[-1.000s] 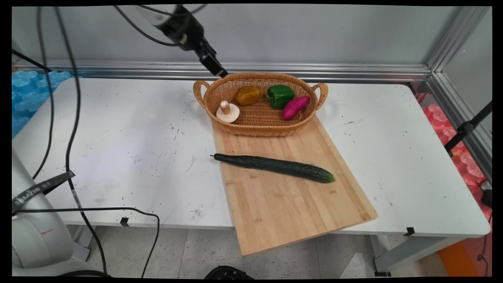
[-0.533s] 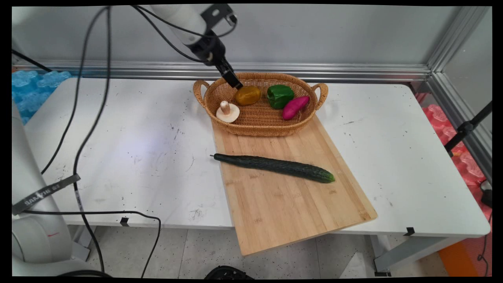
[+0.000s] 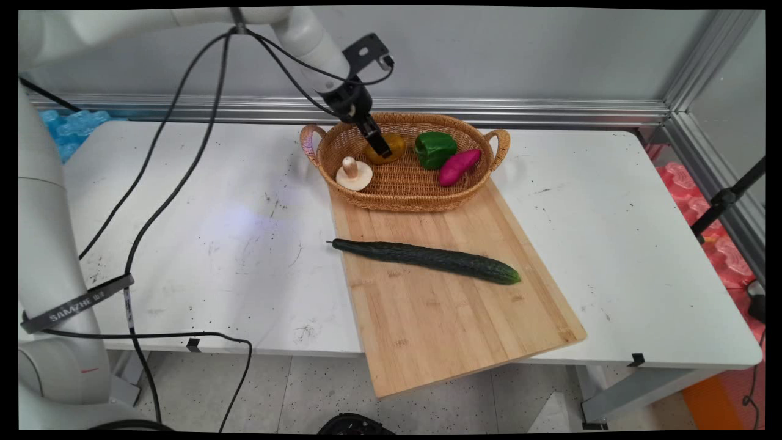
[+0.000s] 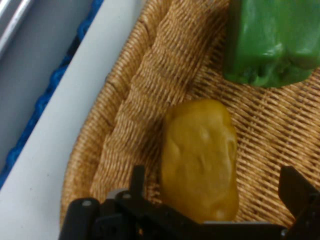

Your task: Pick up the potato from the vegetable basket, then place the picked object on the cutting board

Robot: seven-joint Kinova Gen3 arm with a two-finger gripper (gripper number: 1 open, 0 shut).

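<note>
The gripper (image 4: 215, 200) is spread wide around the yellow potato (image 4: 200, 160), which is straddled, not yet clamped, inside the wicker basket (image 3: 406, 195), beside the green pepper (image 4: 270, 40).

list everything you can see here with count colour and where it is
potato: 1, yellow-brown, in the basket's back left part, between the open fingers
pepper: 1, green, in the basket, right of the potato
sweet potato: 1, magenta, in the basket's right end
mushroom: 1, pale tan, in the basket's front left
basket: 1, tan wicker, two handles, on the board's far end
cucumber: 1, dark green, lying across the board
board: 1, light wood, on the table, near end overhanging the edge
table: 1, white
cables: several, black, hanging from the arm
gripper: 1, black, down in the basket at the potato
</note>
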